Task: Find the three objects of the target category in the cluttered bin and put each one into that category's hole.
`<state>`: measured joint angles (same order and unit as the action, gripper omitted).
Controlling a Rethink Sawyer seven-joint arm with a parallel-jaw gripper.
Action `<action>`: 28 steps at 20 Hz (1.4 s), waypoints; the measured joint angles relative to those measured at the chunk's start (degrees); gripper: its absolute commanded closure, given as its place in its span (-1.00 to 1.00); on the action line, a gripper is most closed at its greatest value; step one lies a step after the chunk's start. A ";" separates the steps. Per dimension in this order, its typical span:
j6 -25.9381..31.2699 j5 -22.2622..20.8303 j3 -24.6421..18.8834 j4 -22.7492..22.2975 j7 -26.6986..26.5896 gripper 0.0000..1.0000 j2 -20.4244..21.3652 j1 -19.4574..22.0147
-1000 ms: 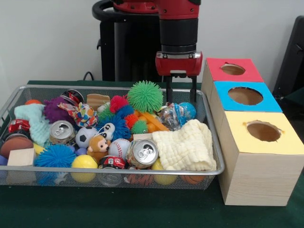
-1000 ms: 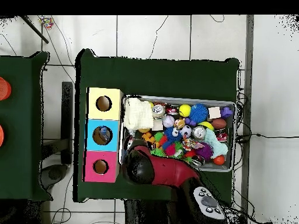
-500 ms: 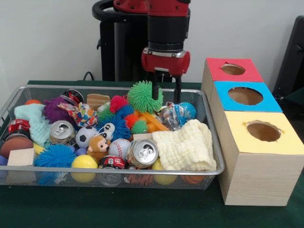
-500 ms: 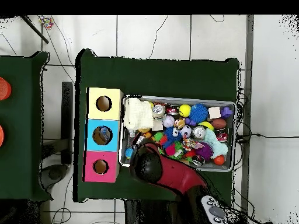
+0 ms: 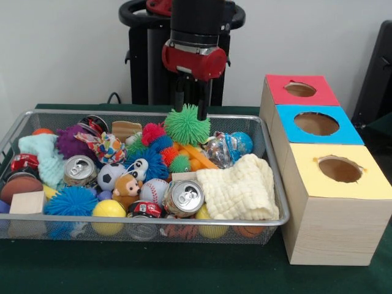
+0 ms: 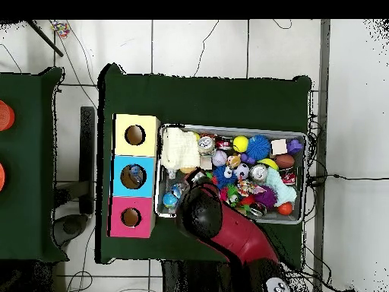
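Note:
The wire mesh bin (image 5: pixel 61 112) is full of toys. One clear wrinkly bottle (image 5: pixel 215 150) lies at the bin's right rear, beside the blue globe ball (image 5: pixel 241 142). I cannot pick out other clear bottles with certainty. My gripper (image 5: pixel 190 104) hangs open and empty just above a green spiky ball (image 5: pixel 187 124) at the bin's far side, left of the bottle. The red-topped hole (image 5: pixel 300 89) is in the farthest box on the right; it also shows in the overhead view (image 6: pixel 131 217). In the overhead view the arm (image 6: pixel 201 217) hides the gripper.
The blue-topped hole (image 5: pixel 316 124) and the yellow-topped hole (image 5: pixel 339 169) follow the red one toward the front. Silver cans (image 5: pixel 185 197) (image 5: pixel 79 169), a cream cloth (image 5: pixel 237 187), a baseball (image 5: pixel 154 190), a monkey toy (image 5: pixel 127 188) and several balls fill the bin.
In the front view the gripper has moved left and slightly up, from near the red box to above the green spiky ball. It stays open. The bin's contents have not moved.

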<state>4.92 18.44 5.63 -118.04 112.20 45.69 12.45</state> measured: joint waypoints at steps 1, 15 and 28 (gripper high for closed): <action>0.38 0.58 0.69 0.20 0.27 -1.00 -0.05 -0.68; 10.26 12.90 14.03 10.76 12.82 -1.00 -5.80 -14.40; 10.27 18.33 16.65 15.98 18.36 -1.00 -11.79 -15.91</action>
<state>15.19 36.77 22.28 -102.06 130.56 33.90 -3.46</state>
